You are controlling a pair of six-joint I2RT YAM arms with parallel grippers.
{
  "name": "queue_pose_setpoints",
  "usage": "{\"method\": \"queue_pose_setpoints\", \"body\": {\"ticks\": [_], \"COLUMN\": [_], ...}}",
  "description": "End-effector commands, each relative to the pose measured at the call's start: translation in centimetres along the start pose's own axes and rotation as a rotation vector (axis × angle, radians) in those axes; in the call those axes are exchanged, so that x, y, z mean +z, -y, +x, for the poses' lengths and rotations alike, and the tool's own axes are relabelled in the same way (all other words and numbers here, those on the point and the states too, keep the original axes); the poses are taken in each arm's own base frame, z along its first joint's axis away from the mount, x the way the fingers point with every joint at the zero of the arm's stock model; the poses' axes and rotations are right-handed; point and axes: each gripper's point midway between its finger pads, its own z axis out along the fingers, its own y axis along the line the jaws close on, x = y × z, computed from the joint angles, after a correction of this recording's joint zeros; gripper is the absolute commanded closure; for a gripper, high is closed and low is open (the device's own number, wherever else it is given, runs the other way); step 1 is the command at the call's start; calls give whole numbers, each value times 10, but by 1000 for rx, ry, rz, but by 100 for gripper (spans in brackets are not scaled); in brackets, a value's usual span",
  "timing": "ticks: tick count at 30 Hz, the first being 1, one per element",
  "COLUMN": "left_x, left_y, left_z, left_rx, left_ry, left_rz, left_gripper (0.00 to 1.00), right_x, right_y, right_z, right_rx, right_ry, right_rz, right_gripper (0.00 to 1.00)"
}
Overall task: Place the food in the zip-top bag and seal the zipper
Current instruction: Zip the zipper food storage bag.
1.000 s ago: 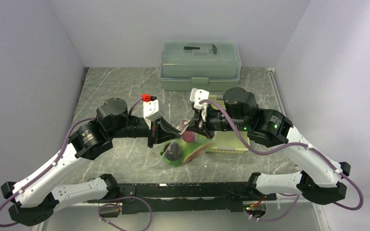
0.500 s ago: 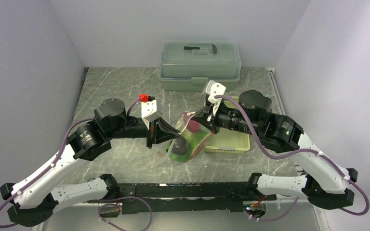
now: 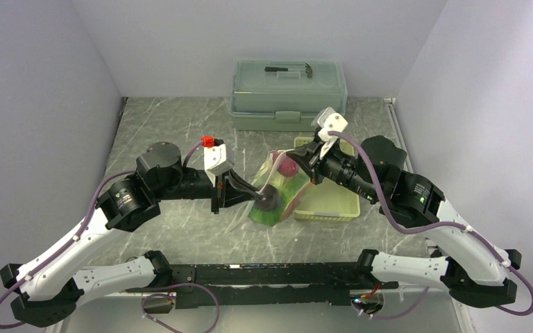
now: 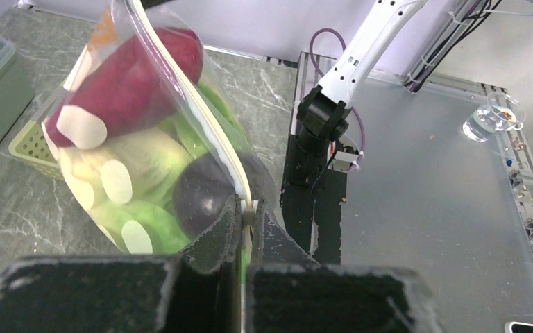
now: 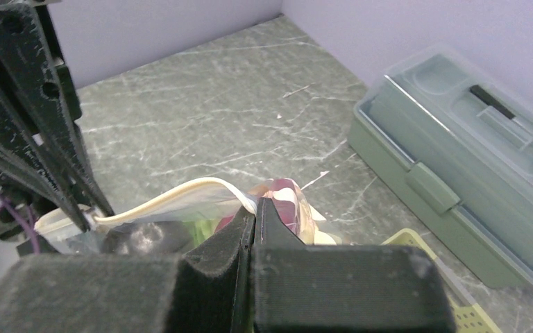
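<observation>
Our right fingers [image 5: 218, 243] have slid far and right, stretching the zip-top bag [image 3: 277, 194] at the middle of the desk [image 3: 173, 125]. They and our left fingers [image 4: 212, 232] both pinch its zipper [image 4: 196, 104], with the food [image 4: 146, 166] inside. We judge sealing is underway and next needs a press to the strip's end.

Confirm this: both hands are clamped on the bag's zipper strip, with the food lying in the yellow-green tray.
One thing is wrong: the food is inside the zip-top bag, not in the tray, as the left wrist view shows through the clear plastic. The rest holds: the left hand and the right hand are both clamped on the zipper.
</observation>
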Motion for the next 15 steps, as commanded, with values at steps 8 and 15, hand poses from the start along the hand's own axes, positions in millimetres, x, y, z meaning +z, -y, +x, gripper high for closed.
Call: {"method": "queue_pose_setpoints", "body": {"ticks": [8, 15], "left_x": [-13, -17], "left_y": [-9, -17], "left_z": [18, 24], "left_rx": [-12, -11], "left_ry": [-75, -82], "left_rz": [-91, -144], "left_gripper": [100, 100], "right_x": [-24, -28], "right_y": [61, 73], "right_z": [-52, -53], "right_rx": [72, 88], "right_ry": [222, 245], "right_rz": [325, 399], "right_gripper": [100, 100]}}
